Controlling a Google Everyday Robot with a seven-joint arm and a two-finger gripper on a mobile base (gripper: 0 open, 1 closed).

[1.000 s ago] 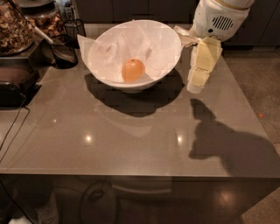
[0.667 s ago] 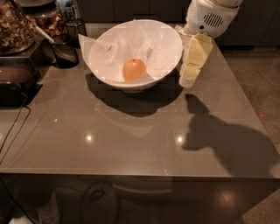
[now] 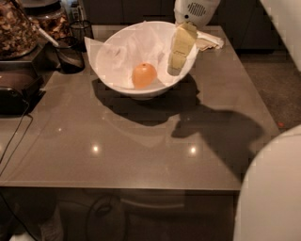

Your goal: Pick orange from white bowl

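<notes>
A glossy grey-brown table [image 3: 141,160] shows two light spots [image 3: 95,148]. Dark cabinets [image 3: 131,9] stand behind it, with speckled floor [image 3: 277,84] to the right. The gripper [image 3: 178,61] hangs over the table's far side.

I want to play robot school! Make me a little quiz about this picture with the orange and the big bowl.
1. True or false: the orange lies inside the white bowl.
2. Pick one. Where is the gripper?
A. at the bowl's rim, on the picture's right side of the orange
B. resting on top of the orange
C. far away from the bowl
3. Fill the gap: the bowl is lined with crumpled white ____.

Key: 1 true; 2 A; 3 paper.
</notes>
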